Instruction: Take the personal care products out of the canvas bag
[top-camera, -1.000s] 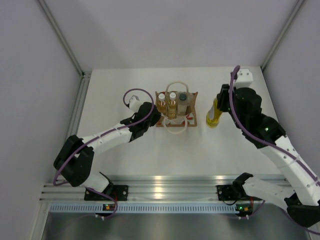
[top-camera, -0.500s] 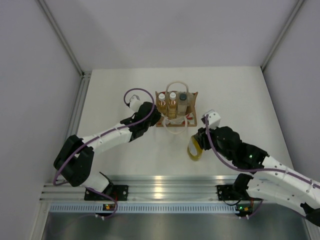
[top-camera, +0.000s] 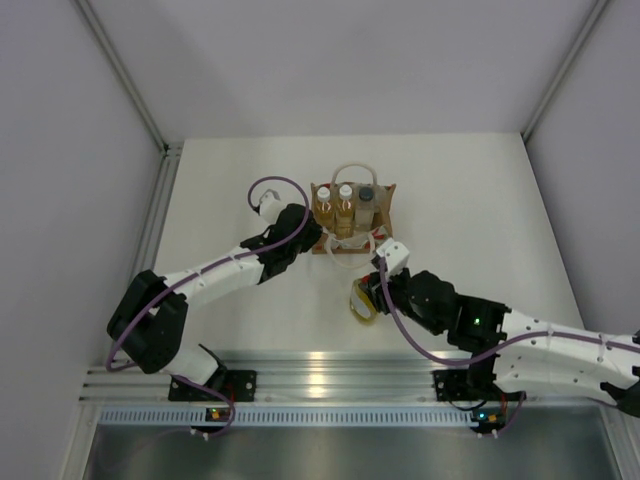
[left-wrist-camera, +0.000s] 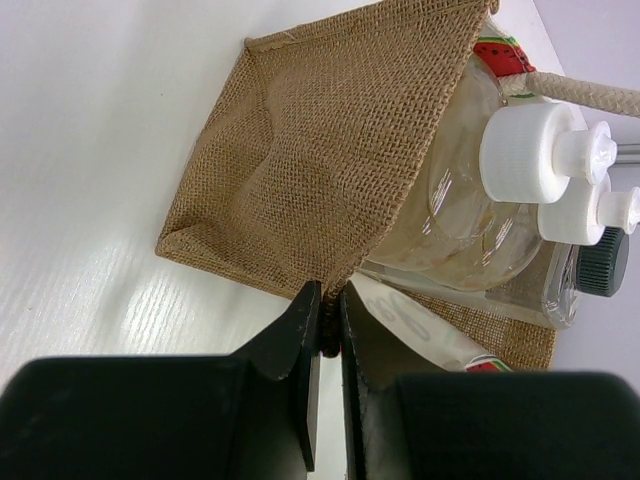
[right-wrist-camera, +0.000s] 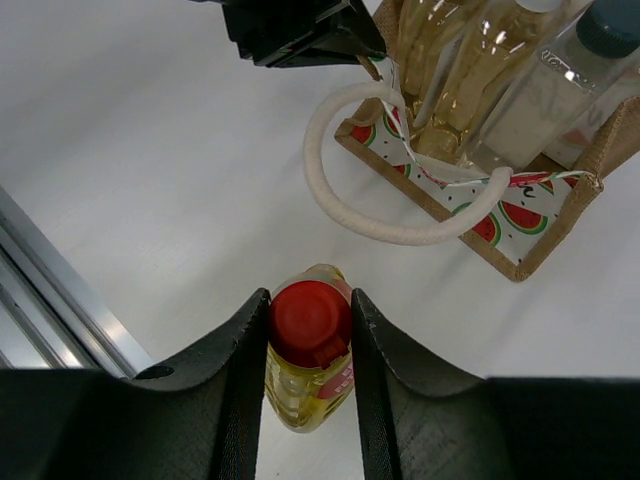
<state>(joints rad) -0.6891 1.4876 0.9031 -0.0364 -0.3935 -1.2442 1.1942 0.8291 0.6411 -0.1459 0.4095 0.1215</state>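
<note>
Brown canvas bag (left-wrist-camera: 320, 150), upper centre of your overhead view, holds three bottles (top-camera: 345, 208); your left gripper (left-wrist-camera: 325, 318) pinches one corner edge. Just below it, your right gripper (right-wrist-camera: 308, 305) clamps the yellow bottle (right-wrist-camera: 303, 390) at its red cap.

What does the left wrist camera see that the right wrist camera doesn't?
Only the left wrist camera shows the creased brown side of the bag and two white caps. Only the right wrist camera shows the yellow bottle with its red cap, outside the bag, squeezed in the right gripper. Both show the bag holding three bottles, its rope handle, and the left gripper pinching its edge.
</note>
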